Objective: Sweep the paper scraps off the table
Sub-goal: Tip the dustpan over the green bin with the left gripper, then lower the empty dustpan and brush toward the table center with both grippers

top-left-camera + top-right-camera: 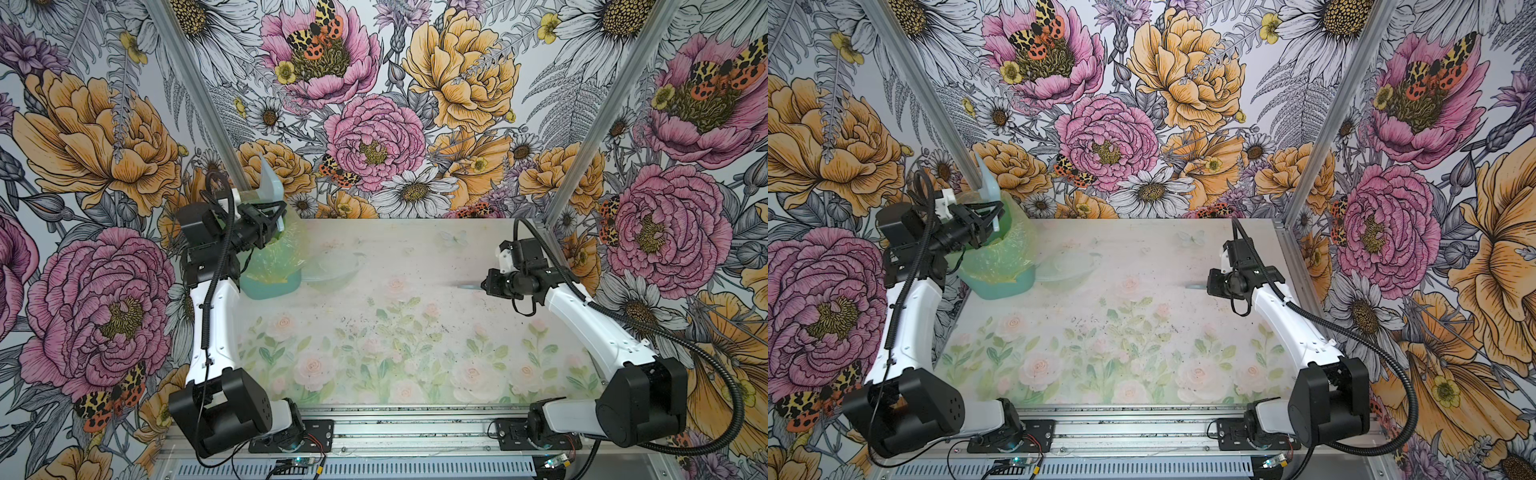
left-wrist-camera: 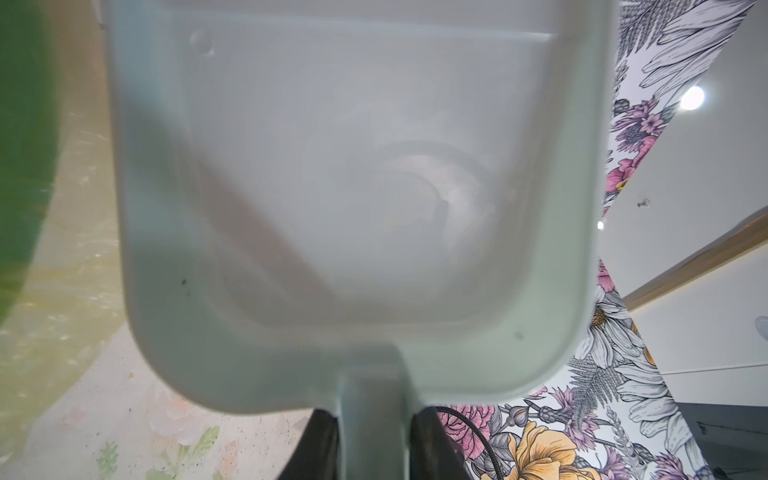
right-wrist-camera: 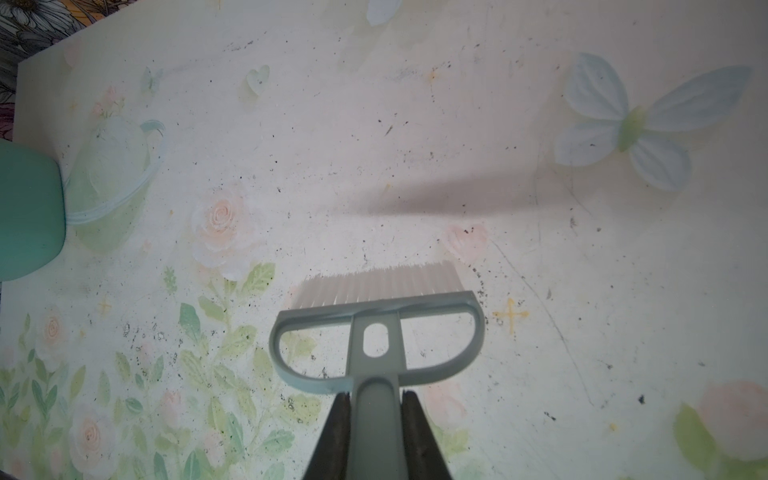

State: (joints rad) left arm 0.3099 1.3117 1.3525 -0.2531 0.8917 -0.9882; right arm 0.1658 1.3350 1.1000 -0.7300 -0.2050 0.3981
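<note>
Upper left of a top view, our left gripper point(image 1: 272, 218), clamped on the empty dustpan point(image 1: 269, 183), stands it on end at the bin point(image 1: 270, 278), emptying seemingly done. Mid-right, our right gripper point(image 1: 484, 286) clamps the brush point(image 3: 376, 332) above the table point(image 1: 395, 332), where no paper scraps show.

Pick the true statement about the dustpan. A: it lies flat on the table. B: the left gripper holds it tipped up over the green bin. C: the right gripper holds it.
B: the left gripper clamps the dustpan by its handle, upended above the green bin.
</note>
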